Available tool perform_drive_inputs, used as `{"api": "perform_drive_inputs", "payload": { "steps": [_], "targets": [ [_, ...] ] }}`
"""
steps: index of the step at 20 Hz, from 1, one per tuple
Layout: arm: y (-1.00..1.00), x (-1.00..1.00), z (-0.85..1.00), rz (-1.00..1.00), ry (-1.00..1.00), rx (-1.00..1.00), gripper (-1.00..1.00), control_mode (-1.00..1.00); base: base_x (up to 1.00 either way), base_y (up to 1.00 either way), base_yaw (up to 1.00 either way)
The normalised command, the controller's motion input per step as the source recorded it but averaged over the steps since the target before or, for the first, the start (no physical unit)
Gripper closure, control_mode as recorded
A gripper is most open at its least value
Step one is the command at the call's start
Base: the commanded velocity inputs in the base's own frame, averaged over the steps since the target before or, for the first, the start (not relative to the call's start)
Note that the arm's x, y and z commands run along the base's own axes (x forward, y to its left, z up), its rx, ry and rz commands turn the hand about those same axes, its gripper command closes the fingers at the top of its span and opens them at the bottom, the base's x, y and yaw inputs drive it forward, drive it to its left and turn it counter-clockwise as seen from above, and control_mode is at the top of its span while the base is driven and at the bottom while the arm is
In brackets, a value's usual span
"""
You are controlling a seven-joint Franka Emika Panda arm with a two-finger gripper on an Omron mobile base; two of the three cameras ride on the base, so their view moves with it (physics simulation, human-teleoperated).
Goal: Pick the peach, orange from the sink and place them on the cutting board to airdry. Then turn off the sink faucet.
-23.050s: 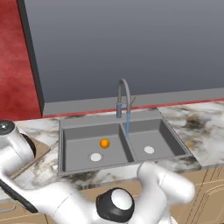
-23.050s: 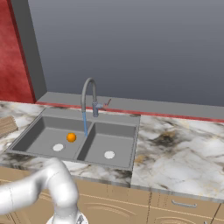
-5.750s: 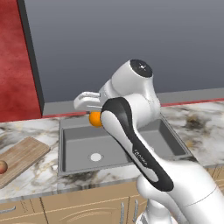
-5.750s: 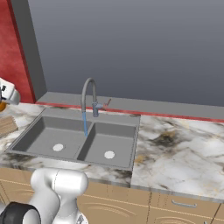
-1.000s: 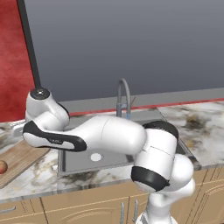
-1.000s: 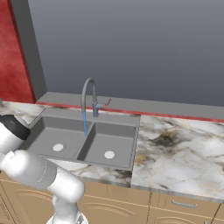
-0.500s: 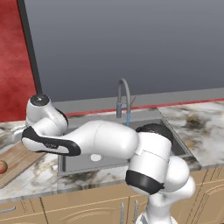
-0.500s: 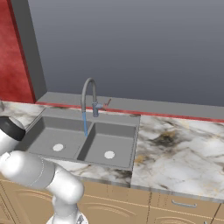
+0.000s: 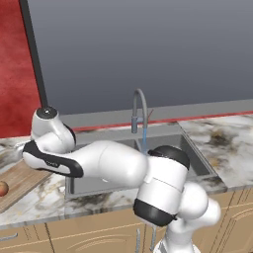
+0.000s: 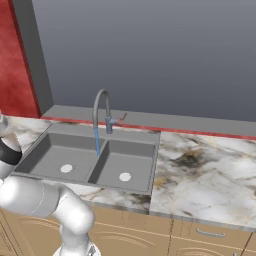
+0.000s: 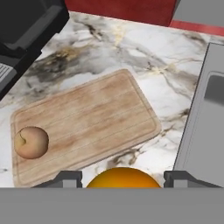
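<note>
- My jaws (image 11: 123,177) are closed on the orange (image 11: 123,177): its bright top bulges up between my two dark fingertips (image 11: 65,178), one on either side, so I judge it held across its widest part.
- The orange is a smooth, round, firm ball, probably light. A smooth skin, likely wet from the sink, could roll or slip in a pinch, so across the middle is the right place to hold it, and I would not squeeze harder than needed.
- The cutting board (image 11: 87,127) lies flat on the marble counter (image 11: 144,48), ahead of my jaws and a little to their left in the hand view. Its near edge is just beyond the orange.
- The peach (image 11: 30,142) already sits on the board, well off to the left of my jaws near that end. It also shows at the edge of the left base view (image 9: 3,188).
- Setting the orange down on the bare middle of the board, apart from the peach, would keep one round fruit from knocking the other off.
- The sink (image 11: 199,122) edge is to the right of my jaws; both basins (image 10: 82,162) look empty of fruit.
- The sink faucet (image 10: 101,117) has a blue stream under its spout, so it seems to be running and is yet to be shut off.
</note>
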Motion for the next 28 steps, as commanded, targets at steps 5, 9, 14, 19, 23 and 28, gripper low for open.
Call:
{"api": "perform_drive_inputs", "payload": {
  "steps": [5,9,14,19,23,28],
  "targets": [
    [0.00,0.16,-0.12,0.00,0.04,0.03,1.00,-1.00,0.00,0.00,0.00],
    [0.00,0.15,-0.23,0.00,0.02,0.00,1.00,-1.00,0.00,0.00,0.00],
    [0.00,0.17,-0.20,0.00,0.02,0.00,1.00,-1.00,0.00,0.00,0.00],
    [0.00,0.18,-0.20,0.00,0.03,0.00,1.00,-1.00,0.00,0.00,0.00],
    [0.00,0.18,-0.19,0.00,0.03,0.00,1.00,-1.00,0.00,0.00,0.00],
    [0.01,0.20,-0.22,0.00,0.04,0.00,1.00,-1.00,0.00,0.00,0.00]
  ]
}}
